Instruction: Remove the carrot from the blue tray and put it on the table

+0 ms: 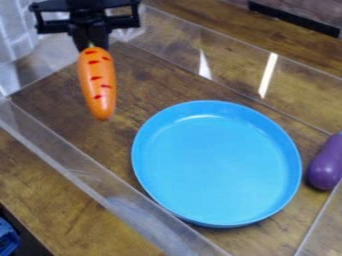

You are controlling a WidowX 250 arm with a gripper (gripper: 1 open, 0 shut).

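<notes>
Reading for brands or labels, I find no legible writing. My claw (91,42) is clamped on the leafy end of the carrot (96,84), which hangs point-down in the air above the table (80,140), to the left of the blue tray (217,162) and clear of its rim. My upper body is cut off by the top edge. At the right edge a purple object (325,163) lies partly out of view. Clear walls (80,180) smear the near table with glare.
</notes>
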